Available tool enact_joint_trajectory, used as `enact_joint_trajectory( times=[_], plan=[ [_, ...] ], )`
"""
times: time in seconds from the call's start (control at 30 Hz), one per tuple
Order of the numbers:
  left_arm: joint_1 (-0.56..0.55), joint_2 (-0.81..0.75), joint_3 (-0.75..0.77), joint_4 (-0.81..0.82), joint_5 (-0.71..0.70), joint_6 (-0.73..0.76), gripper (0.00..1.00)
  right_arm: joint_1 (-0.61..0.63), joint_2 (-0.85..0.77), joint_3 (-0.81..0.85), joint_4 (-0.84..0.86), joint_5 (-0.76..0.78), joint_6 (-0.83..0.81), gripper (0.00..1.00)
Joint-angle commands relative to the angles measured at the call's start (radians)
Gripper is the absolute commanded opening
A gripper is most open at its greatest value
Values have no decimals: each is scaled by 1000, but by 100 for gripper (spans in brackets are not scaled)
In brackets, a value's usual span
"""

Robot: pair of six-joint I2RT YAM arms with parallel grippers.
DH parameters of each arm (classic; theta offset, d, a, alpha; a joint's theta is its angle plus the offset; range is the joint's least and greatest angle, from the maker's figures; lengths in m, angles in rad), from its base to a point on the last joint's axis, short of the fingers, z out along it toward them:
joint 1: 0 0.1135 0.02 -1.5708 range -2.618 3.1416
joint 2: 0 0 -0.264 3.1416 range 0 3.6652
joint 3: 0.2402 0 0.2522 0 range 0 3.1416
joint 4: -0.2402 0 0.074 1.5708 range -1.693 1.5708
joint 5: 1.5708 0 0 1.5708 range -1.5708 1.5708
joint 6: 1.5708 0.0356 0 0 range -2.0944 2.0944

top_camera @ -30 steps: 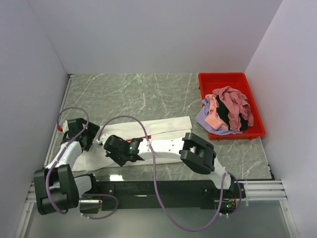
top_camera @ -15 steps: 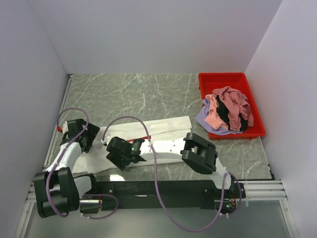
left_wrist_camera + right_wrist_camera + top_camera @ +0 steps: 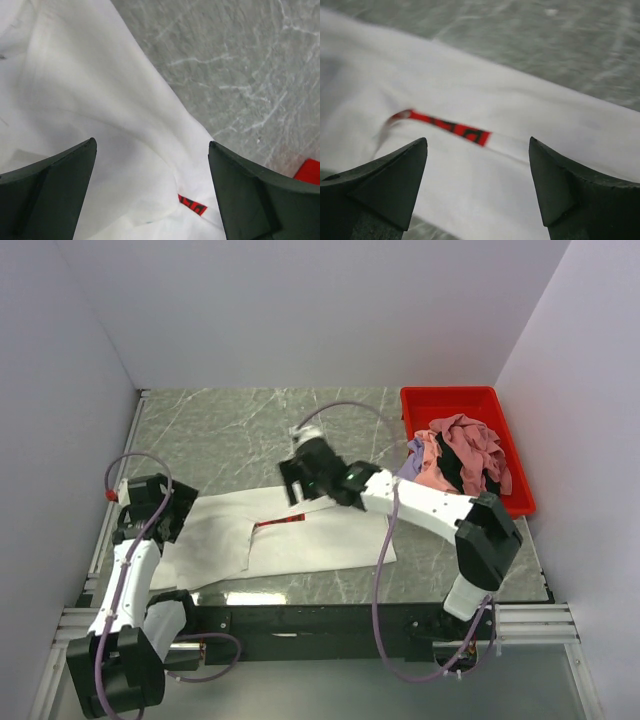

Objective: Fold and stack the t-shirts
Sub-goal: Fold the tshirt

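Note:
A white t-shirt [image 3: 330,540] lies folded flat on the grey marble table, with a thin red strip of its print [image 3: 281,522] showing at a fold. My left gripper [image 3: 160,510] hovers open over the shirt's left end; white cloth [image 3: 90,125] and the red strip [image 3: 192,204] lie below its jaws [image 3: 151,150], with nothing between them. My right gripper [image 3: 300,490] stands open above the shirt's back edge. Its wrist view shows the cloth [image 3: 520,115] and the red strip [image 3: 445,126] beneath the gripper [image 3: 478,142], which holds nothing. More t-shirts, pink [image 3: 465,445] and lavender [image 3: 415,478], sit piled in the bin.
A red plastic bin [image 3: 470,400] stands at the back right against the wall, its pile spilling over the left rim. White walls close in the table on three sides. Bare marble [image 3: 250,430] lies behind the shirt.
My right gripper has opened and let go of the shirt. Its arm swung from the shirt's near left to the back middle. The shirt now lies spread wider and flatter.

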Motion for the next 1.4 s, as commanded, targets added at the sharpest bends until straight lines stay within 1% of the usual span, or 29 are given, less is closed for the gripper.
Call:
enact_joint_trajectory(
  times=[0.0,0.03,0.07,0.13,0.17,0.3,0.4,0.43,0.6,0.63,0.7,0.73,0.8,0.83,0.87,0.9,0.93,0.97,1.0,1.03,1.07,1.1,1.13,1.17,1.2,1.23,1.27,1.33,1.37],
  plan=[
    [-64,-4,-5,12,46,-43,99,-150,-32,-85,24,-36,39,89],
    [-92,10,-11,22,29,-56,100,-180,-30,-99,32,-55,41,89],
    [-152,21,-17,28,23,-66,99,-213,-17,-113,35,-87,48,89],
    [-193,65,-20,29,-8,-99,100,-287,5,-119,38,-137,61,89],
    [-239,81,-28,34,-14,-105,100,-307,26,-130,53,-159,67,89],
    [-260,154,-61,101,-2,-120,99,-370,89,-142,64,-216,97,89],
    [-261,213,-72,137,-14,-122,99,-381,128,-150,67,-256,123,89],
    [-261,251,-69,153,-16,-120,99,-381,131,-169,76,-291,127,89],
    [-261,400,-2,210,-23,-99,99,-381,91,-265,113,-351,153,89],
    [-263,459,15,226,-23,-96,100,-381,77,-286,118,-358,154,89],
    [-266,531,93,232,0,-83,100,-381,31,-358,124,-378,163,89],
    [-275,608,127,229,-2,-79,100,-379,10,-384,125,-386,168,89],
    [-307,691,248,186,-22,-73,99,-367,-49,-475,145,-417,179,88],
    [-316,779,294,166,-23,-69,99,-356,-67,-531,148,-426,183,89],
    [-336,826,396,139,-19,-66,99,-347,-108,-557,151,-431,189,89],
    [-347,870,449,103,-11,-54,99,-315,-130,-580,151,-438,200,89],
    [-359,954,500,83,-6,-54,100,-297,-147,-619,148,-443,205,89],
    [-387,996,602,68,-3,-54,100,-278,-182,-634,142,-444,217,88],
    [-401,1074,654,34,-2,-51,100,-225,-197,-645,138,-455,220,89],
    [-417,1113,713,10,-8,-51,100,-199,-211,-659,133,-458,222,89],
    [-446,1157,842,-18,-23,-43,99,-168,-234,-662,124,-457,229,89],
    [-460,1252,914,-58,-35,-43,100,-142,-242,-664,122,-472,228,88],
    [-473,1301,989,-137,-33,-43,100,-91,-248,-661,124,-484,223,89],
    [-497,1346,1123,-167,8,-33,99,-73,-251,-654,122,-500,222,89],
    [-512,1421,1179,-185,12,-28,99,-54,-251,-648,122,-512,210,89],
    [-528,1452,1230,-213,10,-30,100,-19,-250,-639,127,-521,203,88],
    [-560,1481,1318,-221,7,-34,99,-7,-244,-634,136,-521,197,89],
    [-582,1562,1402,-222,12,-40,99,15,-234,-622,139,-524,185,89],
    [-597,1589,1476,-225,30,-49,99,29,-222,-624,156,-530,186,88]
  ],
)
